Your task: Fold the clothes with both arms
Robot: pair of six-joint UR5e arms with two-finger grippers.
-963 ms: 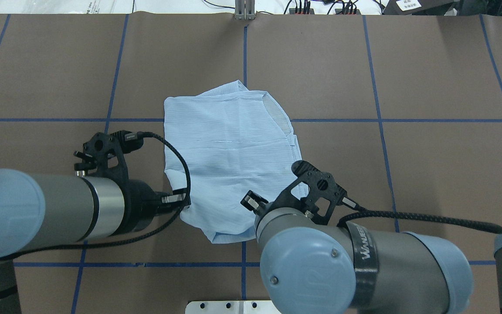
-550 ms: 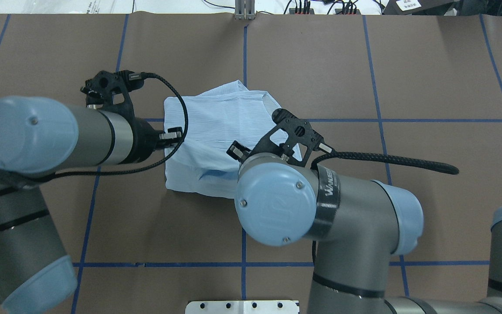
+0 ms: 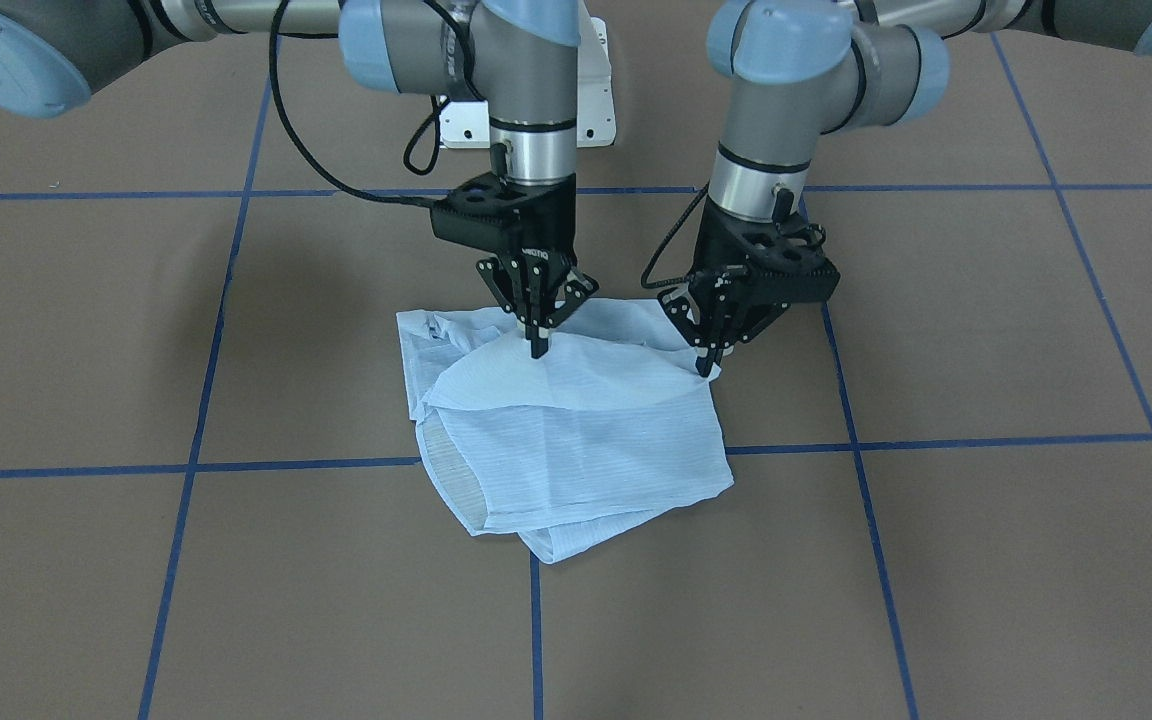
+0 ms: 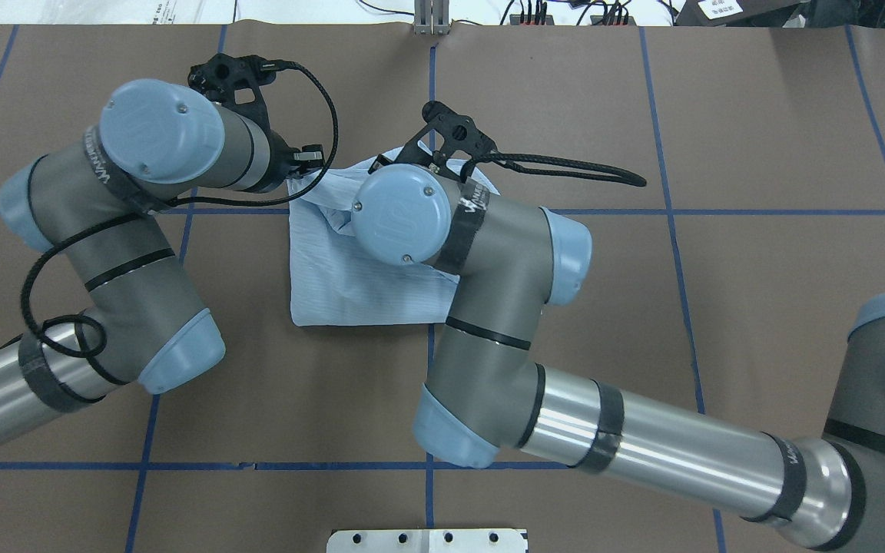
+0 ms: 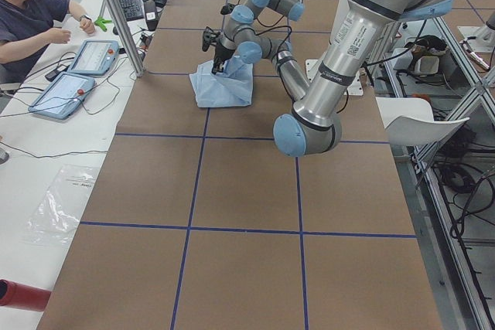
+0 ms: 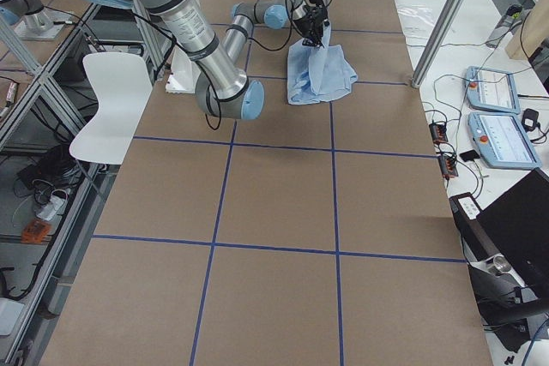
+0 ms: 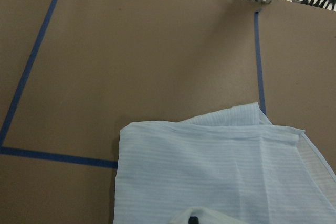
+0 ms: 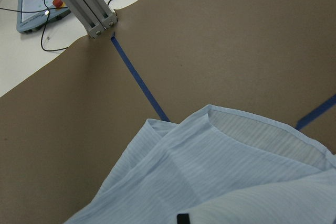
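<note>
Pinching the hem of the striped shirt (image 3: 576,440), mid-frame, in left pincer (image 3: 708,360) and right pincer (image 3: 537,343), both clenched on it. Held level, likely to lay the fold square.

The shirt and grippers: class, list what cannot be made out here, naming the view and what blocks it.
Overhead view: the right arm covers the right gripper and part of the shirt; the left arm covers the left gripper.
Wrist views: both grippers are cut off at the bottom edge.
Side views: the grippers are too small to judge their hold.
</note>
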